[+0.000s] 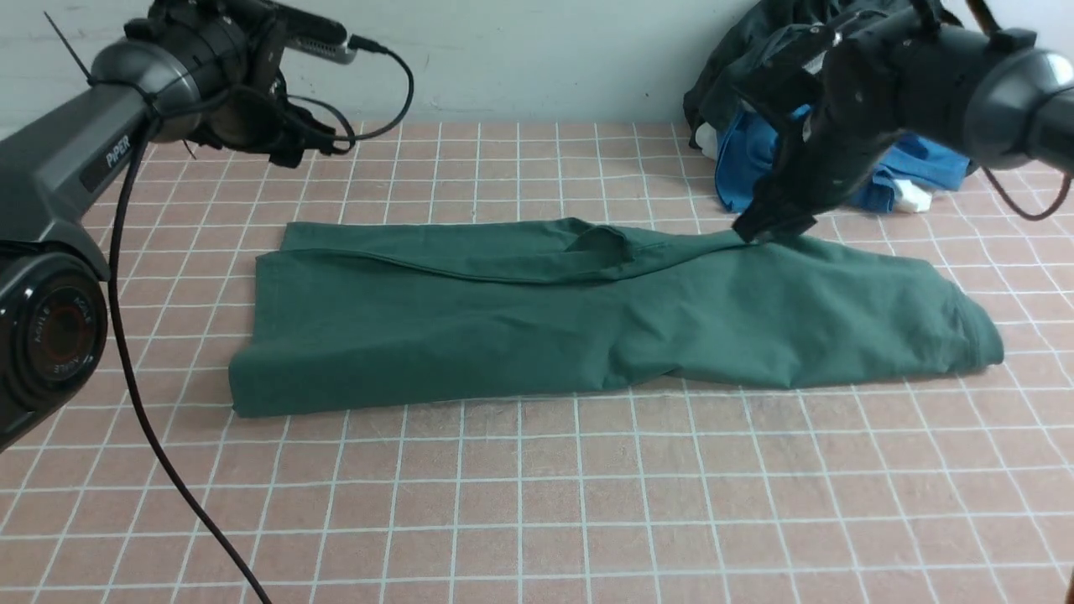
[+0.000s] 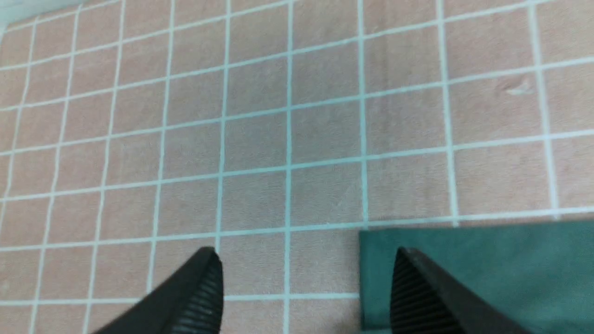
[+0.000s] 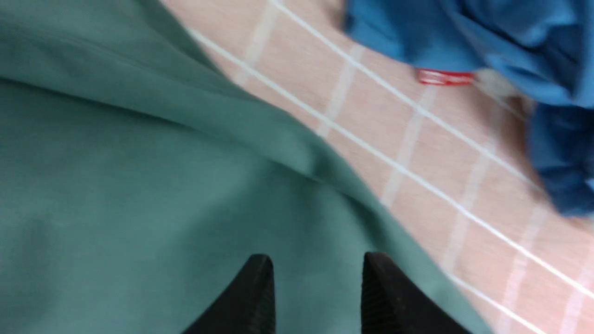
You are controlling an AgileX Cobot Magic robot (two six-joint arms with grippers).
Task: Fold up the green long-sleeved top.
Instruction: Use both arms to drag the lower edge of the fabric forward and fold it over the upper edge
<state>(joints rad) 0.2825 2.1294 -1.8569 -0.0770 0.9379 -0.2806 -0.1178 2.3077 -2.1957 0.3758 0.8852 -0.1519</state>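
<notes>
Both empty: left gripper (image 2: pixel 304 260) jaws wide apart by far-left corner of green long-sleeved top (image 1: pixel 587 327); right gripper (image 3: pixel 318 264) jaws part-spread over far edge. Pinch end corners evenly, align edges.

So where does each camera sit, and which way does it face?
Front: between the arms, facing forward at the top; both arms show.
Left wrist: on left arm, looks down at the top's corner; open left gripper shows.
Right wrist: on right arm, looks down at the top's edge; open right gripper shows.
All share the top.
</notes>
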